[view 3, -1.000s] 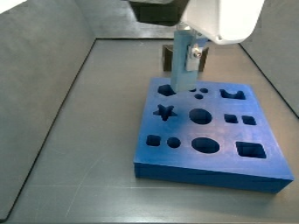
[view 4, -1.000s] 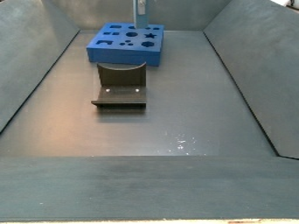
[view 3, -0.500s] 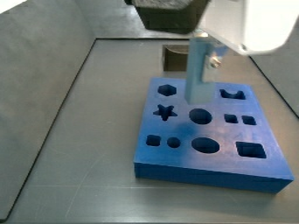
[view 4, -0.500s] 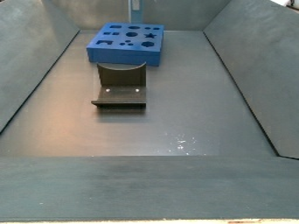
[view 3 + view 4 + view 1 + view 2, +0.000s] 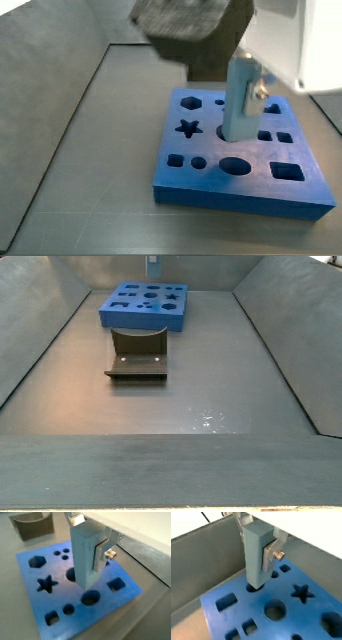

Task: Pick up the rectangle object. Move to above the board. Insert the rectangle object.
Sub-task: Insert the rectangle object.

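End effector [image 5: 100, 554] – gripping rectangle object [image 5: 85, 557] – above board [image 5: 123, 599]

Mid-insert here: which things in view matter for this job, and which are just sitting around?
In play:
- rectangle object, held upright in the gripper
- board, directly beneath it

Just sitting there:
- fixture, on the floor in front of the board
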